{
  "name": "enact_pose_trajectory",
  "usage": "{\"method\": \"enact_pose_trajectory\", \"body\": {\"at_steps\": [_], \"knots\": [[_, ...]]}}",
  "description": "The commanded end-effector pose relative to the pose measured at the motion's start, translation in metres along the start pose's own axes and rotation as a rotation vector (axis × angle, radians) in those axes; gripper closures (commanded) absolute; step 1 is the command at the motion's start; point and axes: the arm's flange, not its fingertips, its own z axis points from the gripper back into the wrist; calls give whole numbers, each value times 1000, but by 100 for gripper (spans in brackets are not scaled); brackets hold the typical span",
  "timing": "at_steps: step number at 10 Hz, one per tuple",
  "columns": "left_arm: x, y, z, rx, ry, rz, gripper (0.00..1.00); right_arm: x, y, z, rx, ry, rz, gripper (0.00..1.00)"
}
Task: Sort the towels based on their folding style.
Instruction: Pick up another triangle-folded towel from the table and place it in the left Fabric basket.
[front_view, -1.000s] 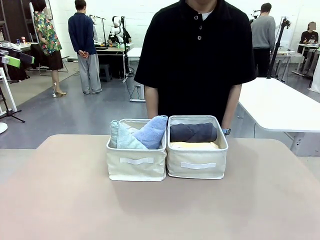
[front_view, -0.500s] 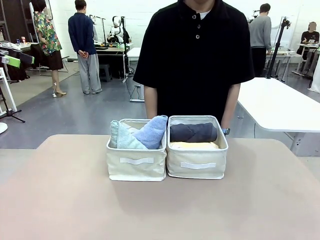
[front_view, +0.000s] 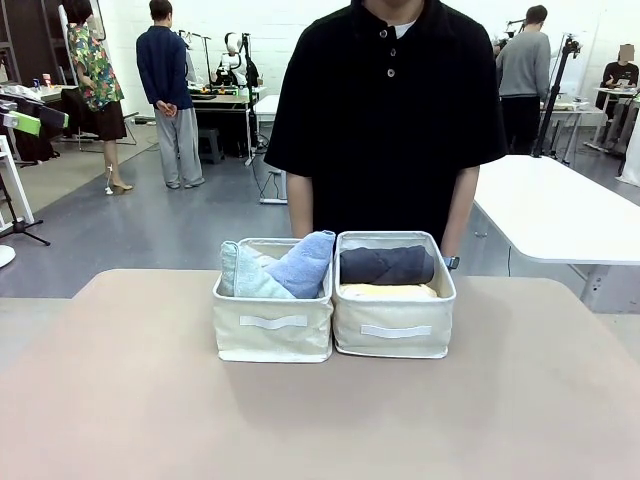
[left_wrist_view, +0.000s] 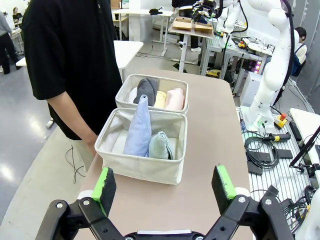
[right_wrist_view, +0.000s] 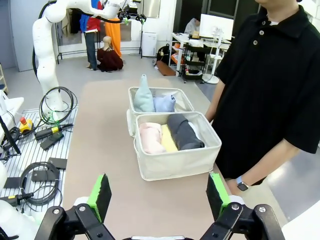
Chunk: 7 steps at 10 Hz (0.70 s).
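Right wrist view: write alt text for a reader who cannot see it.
Two cream bins sit side by side on a tan table; the near one holds rolled pink, yellow and dark grey towels, the far one two cone-folded towels. A person in black stands beside them.

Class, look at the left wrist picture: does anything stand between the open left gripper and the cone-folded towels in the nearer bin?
Nothing visible: only bare table lies between the left gripper and the bin holding the blue towel and green towel.

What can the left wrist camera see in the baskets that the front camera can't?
Left wrist view alone: the pink towel and white towel in the far bin, plus the open left gripper. Front view alone: the bins' front label strips. Both: the blue cone towel, green cone towel, dark grey roll and yellow roll.
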Motion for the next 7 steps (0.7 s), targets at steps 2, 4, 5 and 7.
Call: {"method": "enact_pose_trajectory", "body": {"at_steps": [2, 4, 5, 7], "knots": [[0, -2, -2, 8, 24, 2, 0, 0, 2, 1, 3, 23, 17, 0], [0, -2, -2, 8, 24, 2, 0, 0, 2, 1, 3, 23, 17, 0], [0, -2, -2, 8, 24, 2, 0, 0, 2, 1, 3, 23, 17, 0], [0, -2, -2, 8, 24, 2, 0, 0, 2, 1, 3, 23, 17, 0]]}}
